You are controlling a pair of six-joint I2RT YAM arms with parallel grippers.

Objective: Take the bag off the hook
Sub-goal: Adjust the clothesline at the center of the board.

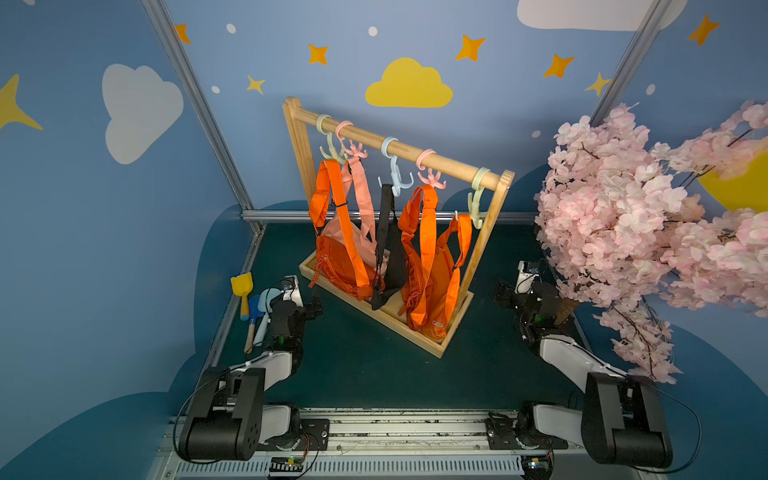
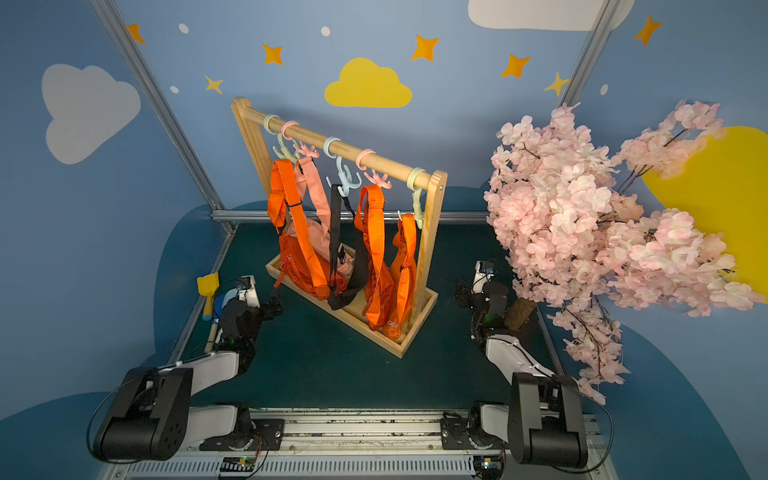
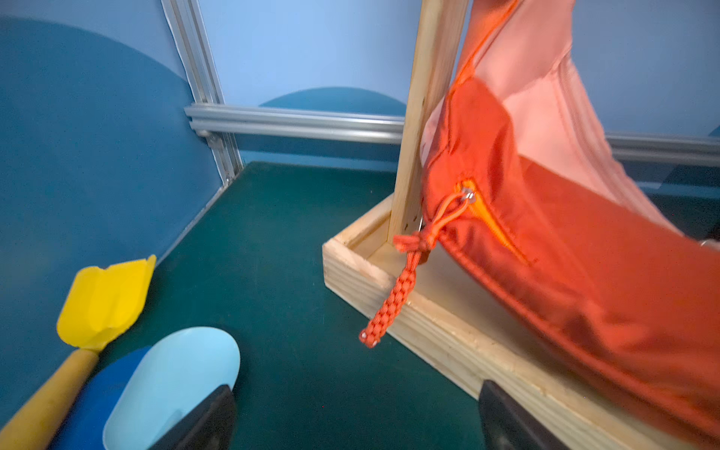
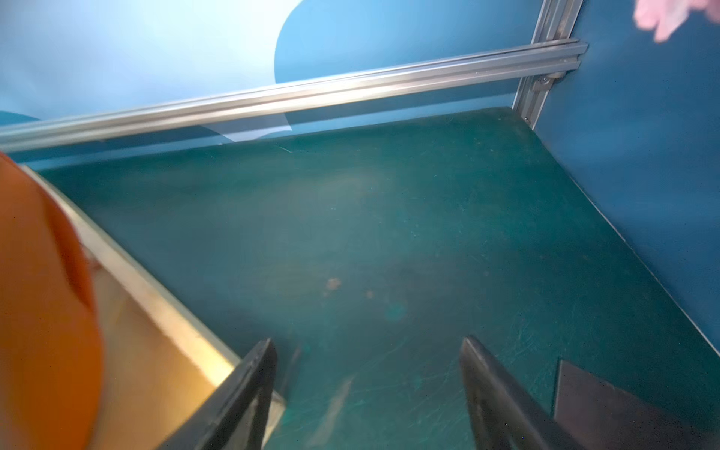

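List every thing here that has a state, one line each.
left gripper, open, empty
right gripper, open, empty
orange bag nearest the left gripper, hanging from cream hook
pink bag, hanging from pink hook
black bag, hanging from blue hook
wooden rack, upright on table
toy shovels, lying on table

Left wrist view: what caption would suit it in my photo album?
Open left gripper facing an orange bag on its wooden rack, with toy shovels on the green table.
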